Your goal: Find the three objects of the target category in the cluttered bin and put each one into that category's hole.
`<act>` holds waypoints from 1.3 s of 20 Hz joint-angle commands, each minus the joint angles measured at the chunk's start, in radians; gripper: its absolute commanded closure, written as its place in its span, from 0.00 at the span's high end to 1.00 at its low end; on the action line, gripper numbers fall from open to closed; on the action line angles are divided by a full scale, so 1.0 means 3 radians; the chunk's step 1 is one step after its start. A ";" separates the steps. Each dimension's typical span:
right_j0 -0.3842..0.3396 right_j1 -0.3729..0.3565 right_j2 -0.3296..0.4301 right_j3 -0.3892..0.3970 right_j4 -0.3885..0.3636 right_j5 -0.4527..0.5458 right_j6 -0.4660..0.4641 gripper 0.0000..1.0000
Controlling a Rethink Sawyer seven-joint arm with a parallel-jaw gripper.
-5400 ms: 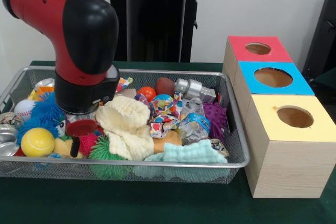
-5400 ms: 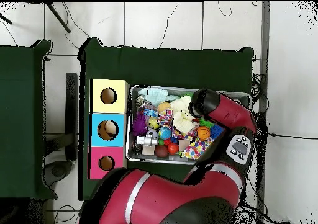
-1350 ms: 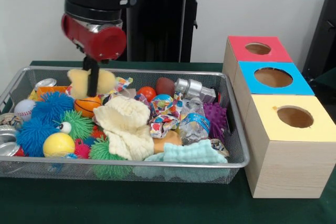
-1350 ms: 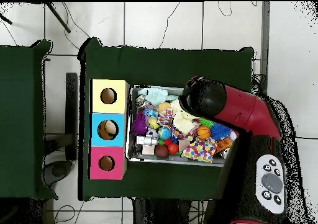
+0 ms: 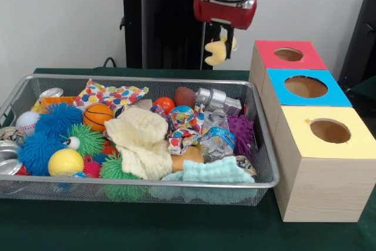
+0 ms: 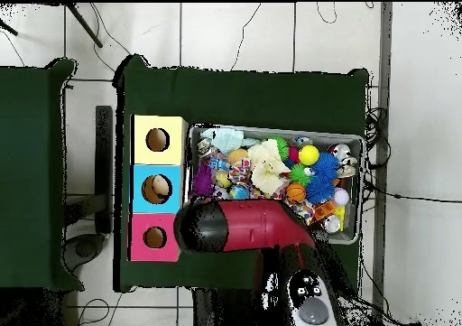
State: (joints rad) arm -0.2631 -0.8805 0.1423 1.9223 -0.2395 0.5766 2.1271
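Note:
My gripper [image 5: 224,34] is shut on the pale yellow plush toy [image 5: 217,49], which hangs in the air above the bin's far right corner, left of the boxes. The wire mesh bin [image 5: 141,79] is full of clutter. An orange-brown soft thing [image 5: 189,156] lies partly under cloths near the bin's front. The red-topped hole [image 5: 288,54] is in the farthest wooden box, to the right of the gripper and lower. In the overhead view the arm's black end [image 6: 200,225] covers the gripper, beside the red-topped hole [image 6: 154,237] and the bin [image 6: 271,129].
The blue-topped box [image 5: 305,87] and the yellow-topped box [image 5: 330,131] stand nearer the camera in the same row. The bin holds spiky balls [image 5: 57,119], a small basketball [image 5: 97,116], a yellow ball [image 5: 65,161], cream cloths [image 5: 141,139], crushed bottles and cans.

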 commanded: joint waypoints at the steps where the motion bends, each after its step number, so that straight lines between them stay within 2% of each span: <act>1: 0.0157 -0.0167 0.0315 0.0739 -0.0222 -0.0573 0.0012 0.00; 5: 0.0328 -0.0204 0.0254 0.0789 -0.0198 -0.0594 0.0133 0.00; 16: 0.0613 -0.0039 0.0020 0.0810 -0.0231 -0.0853 0.0303 0.00; 19: 0.0695 0.0072 -0.0041 0.0823 -0.0249 -0.1008 0.0372 0.00; 26: 0.1065 0.0453 -0.0278 0.0706 -0.0176 -0.1350 0.0596 0.00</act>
State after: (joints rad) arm 0.0153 -0.8597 0.1034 2.1337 -0.2613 0.2930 2.1273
